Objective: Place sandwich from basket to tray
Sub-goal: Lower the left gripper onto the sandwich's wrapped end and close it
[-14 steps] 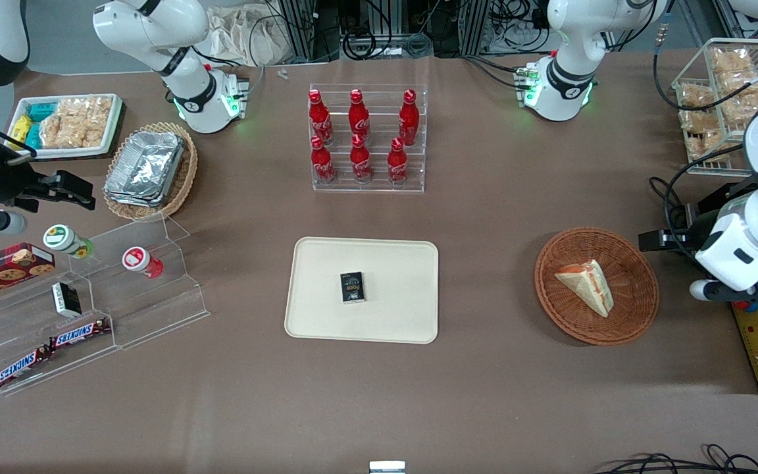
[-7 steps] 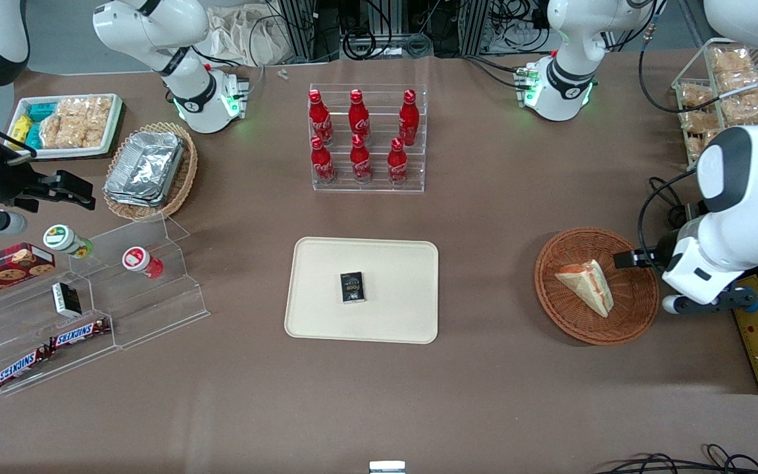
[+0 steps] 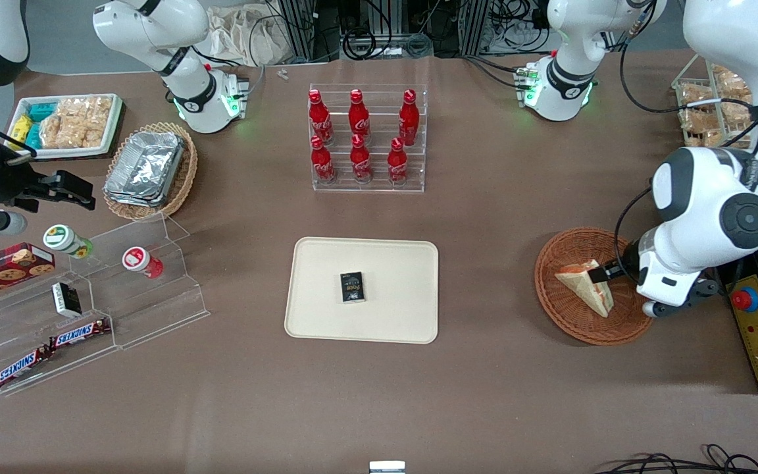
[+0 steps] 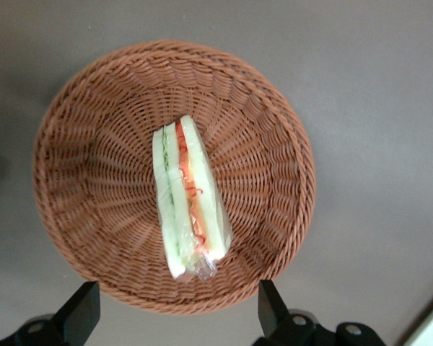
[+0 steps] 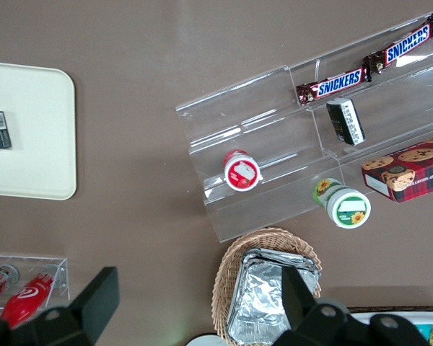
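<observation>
Above basket [image 4: 72, 137] and sandwich [image 4: 187, 198], spread end effector [image 4: 175, 310].

Robot lab bench staged as a snack counter

Cable bundles [image 3: 392, 29] and arm bases crowd the brown table [image 3: 484, 395]; the gripper [image 3: 606, 273] hangs over the basket [image 3: 566, 316], an emergency-stop box [image 3: 757, 329] just beside it, cola bottles [image 3: 359, 135] well apart.

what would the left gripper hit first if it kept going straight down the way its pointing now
Most likely the sandwich. The left gripper hangs open above the basket, fingers apart and pointing down near the wedge's wrapped end. Depth is unclear, so a finger might meet the wicker first.
</observation>
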Tool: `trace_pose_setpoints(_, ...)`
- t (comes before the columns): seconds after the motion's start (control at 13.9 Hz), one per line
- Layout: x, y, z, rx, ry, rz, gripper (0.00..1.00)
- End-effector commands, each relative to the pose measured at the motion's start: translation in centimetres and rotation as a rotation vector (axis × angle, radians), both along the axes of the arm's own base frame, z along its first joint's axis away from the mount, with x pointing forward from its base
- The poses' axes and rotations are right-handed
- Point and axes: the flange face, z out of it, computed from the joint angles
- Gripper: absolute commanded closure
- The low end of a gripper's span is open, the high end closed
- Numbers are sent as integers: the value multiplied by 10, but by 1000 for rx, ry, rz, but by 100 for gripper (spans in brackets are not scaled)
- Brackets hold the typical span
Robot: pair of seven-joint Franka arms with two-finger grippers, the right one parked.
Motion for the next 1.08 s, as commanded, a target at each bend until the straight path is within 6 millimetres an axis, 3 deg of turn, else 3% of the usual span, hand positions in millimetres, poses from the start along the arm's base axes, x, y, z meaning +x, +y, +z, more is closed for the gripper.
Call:
trace_pose_setpoints(0.0, -9, 0, -29, 0, -23, 79, 1)
trace_pose_setpoints(0.22, -9, 6, -55, -5, -57, 160, 1)
trace_pose_setpoints(0.79, -26, 12, -89, -4, -35, 186, 8)
trace_pose_setpoints(1.01, -28, 12, -92, -3, -29, 186, 16)
